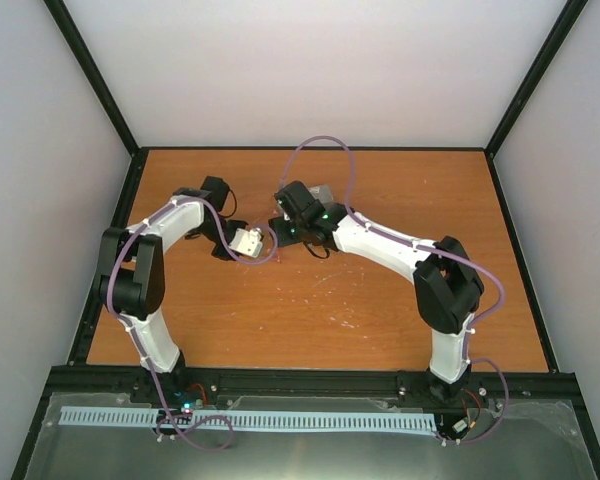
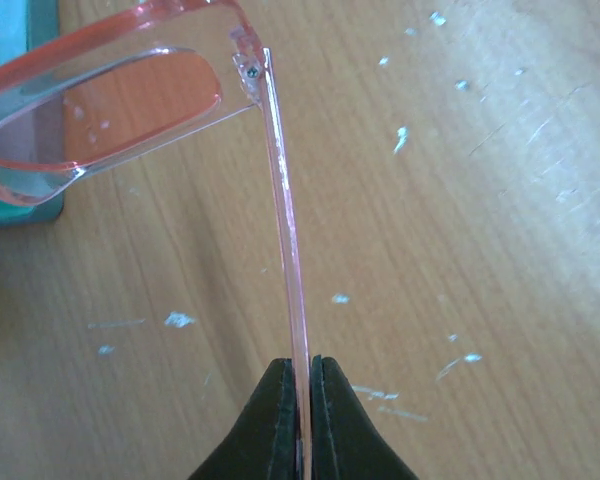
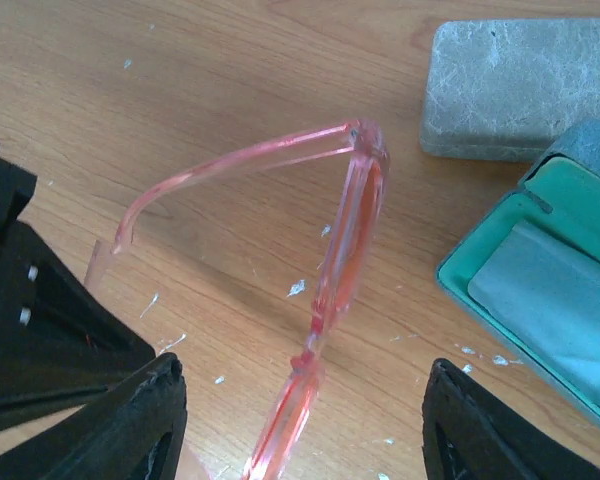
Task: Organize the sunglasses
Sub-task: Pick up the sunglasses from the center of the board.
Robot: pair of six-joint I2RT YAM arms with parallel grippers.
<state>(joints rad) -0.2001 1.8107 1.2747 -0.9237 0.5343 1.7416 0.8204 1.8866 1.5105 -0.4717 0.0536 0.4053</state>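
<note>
The sunglasses (image 2: pixel 110 110) have a see-through red-pink frame and hang just above the wooden table. My left gripper (image 2: pixel 300 365) is shut on the end of one slender arm (image 2: pixel 285 200), which runs straight out from between the black fingers. In the right wrist view the front of the sunglasses (image 3: pixel 345 240) stands edge-on between the fingers of my right gripper (image 3: pixel 305 372), which is open and touches nothing. The other arm (image 3: pixel 230 165) sticks out to the left. From above, both grippers (image 1: pixel 248 242) (image 1: pixel 280 228) meet at mid-table.
An open case with teal lining (image 3: pixel 500 240) lies right of the right gripper, a pale blue cloth (image 3: pixel 555 300) inside it. A closed grey case (image 3: pixel 520 90) lies beyond it. White flecks dot the table (image 1: pixel 330 310). Black rails frame the table.
</note>
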